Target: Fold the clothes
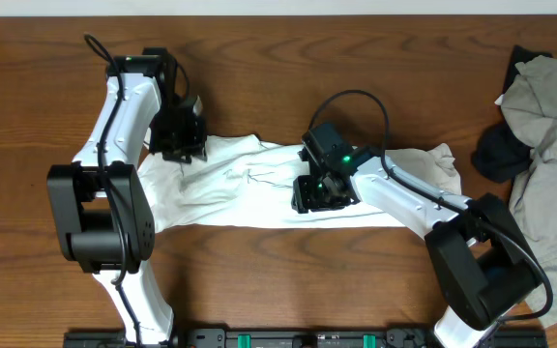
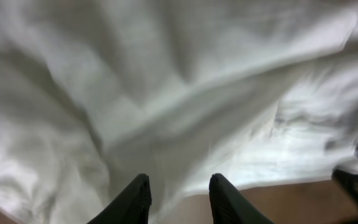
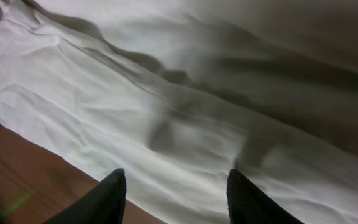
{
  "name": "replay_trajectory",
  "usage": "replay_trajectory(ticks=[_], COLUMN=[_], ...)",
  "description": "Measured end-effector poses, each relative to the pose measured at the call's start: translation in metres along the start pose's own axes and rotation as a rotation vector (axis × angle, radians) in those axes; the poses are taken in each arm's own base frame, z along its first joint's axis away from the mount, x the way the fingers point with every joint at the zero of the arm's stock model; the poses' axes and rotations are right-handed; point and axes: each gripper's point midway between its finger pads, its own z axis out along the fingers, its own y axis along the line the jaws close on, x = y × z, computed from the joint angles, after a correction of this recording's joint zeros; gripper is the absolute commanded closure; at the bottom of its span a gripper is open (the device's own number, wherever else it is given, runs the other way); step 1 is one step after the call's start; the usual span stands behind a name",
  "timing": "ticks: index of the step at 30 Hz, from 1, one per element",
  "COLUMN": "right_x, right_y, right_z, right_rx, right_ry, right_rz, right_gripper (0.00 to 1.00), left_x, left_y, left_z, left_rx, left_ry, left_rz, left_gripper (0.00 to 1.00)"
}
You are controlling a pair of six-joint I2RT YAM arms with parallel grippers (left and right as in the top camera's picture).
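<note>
The shirt lies as a long, wrinkled white band across the middle of the table, running left to right. No lettering shows on the upper face.

Nearest, the right gripper hangs over the middle of the band, close to its near edge. Its jaws stand apart over flat cloth and hold nothing. To make a clean fold it should come down on that near hem and take both layers, not just the top one. It should bite right at the edge, so that no loose flap trails on the wood.

Further back and to the left, the left gripper hovers above the far-left corner of the band. Its jaws are drawn partway in and hold no cloth. I would make sure of its grip before any lift, since a half-caught corner is likely to slip and drag the band askew.

Once both have hold, the arms should probably rise together and keep the cloth taut between them, so the creases pull out.

At the far right a heap of grey and dark clothes lies apart from the shirt, and the right arm's swing should stay off it.
</note>
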Motion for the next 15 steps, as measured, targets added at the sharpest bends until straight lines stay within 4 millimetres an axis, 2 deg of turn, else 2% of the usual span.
replay_trajectory(ticks=[2, 3, 6, 7, 11, 15], right_x=[0.001, 0.001, 0.001, 0.001, 0.001, 0.001], right_y=[0.000, 0.000, 0.000, 0.000, -0.001, -0.001], right_z=[0.000, 0.000, 0.000, 0.000, 0.000, 0.000], right_rx=[0.002, 0.002, 0.002, 0.002, 0.002, 0.002], right_ry=[0.003, 0.003, 0.003, 0.003, 0.004, 0.004], right_rz=[0.003, 0.005, 0.006, 0.006, 0.007, 0.010], right_gripper=[0.50, 0.50, 0.50, 0.50, 0.50, 0.50], left_x=[-0.009, -0.010, -0.007, -0.005, 0.004, 0.023], left_y=[0.000, 0.000, 0.000, 0.001, 0.004, 0.009], left_z=[0.000, 0.000, 0.001, 0.003, 0.016, 0.034], left_rx=[0.002, 0.002, 0.001, 0.001, -0.003, -0.008], left_ry=[-0.037, -0.041, -0.025, -0.013, 0.049, 0.120], left_rz=[0.003, 0.000, -0.027, -0.032, -0.063, -0.085], left_gripper=[0.68, 0.74, 0.81, 0.88, 0.90, 0.90])
